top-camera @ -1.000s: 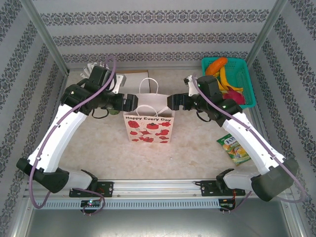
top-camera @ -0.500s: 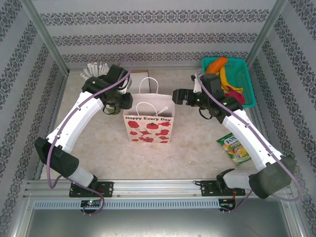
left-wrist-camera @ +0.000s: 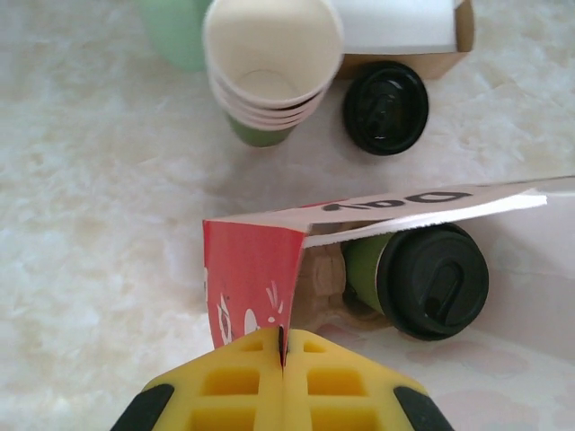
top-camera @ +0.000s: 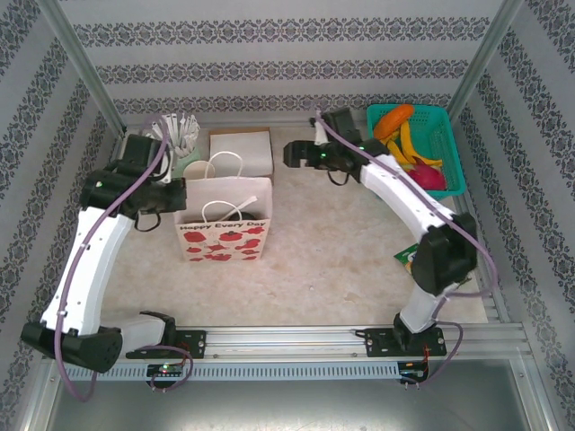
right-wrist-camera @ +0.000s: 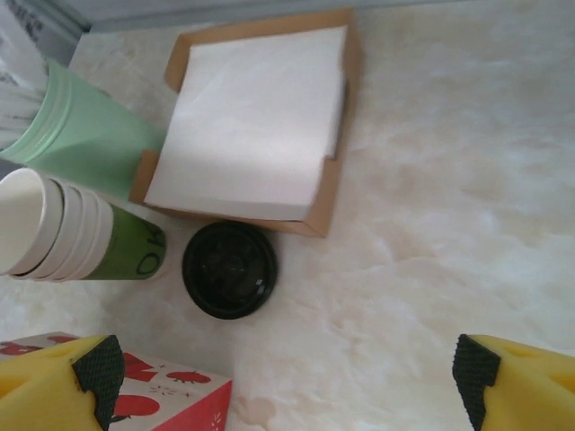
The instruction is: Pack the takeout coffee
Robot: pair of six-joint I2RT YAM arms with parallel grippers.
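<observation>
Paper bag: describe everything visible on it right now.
The paper bag is white paper with red fruit prints and a line of lettering on its front, plus two white loop handles. It stands upright, mouth open, on the left half of the table. The left gripper has its jaws shut on a red-printed part of its rim. Inside, the takeout coffee, green-sided with a black lid, sits in a brown pulp carrier.

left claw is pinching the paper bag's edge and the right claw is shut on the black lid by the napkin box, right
Not quite. The left claw does pinch the edge of the paper bag, but the right claw is open, holding nothing; the black lid sits untouched by the napkin box. The right wrist view shows it.
</observation>
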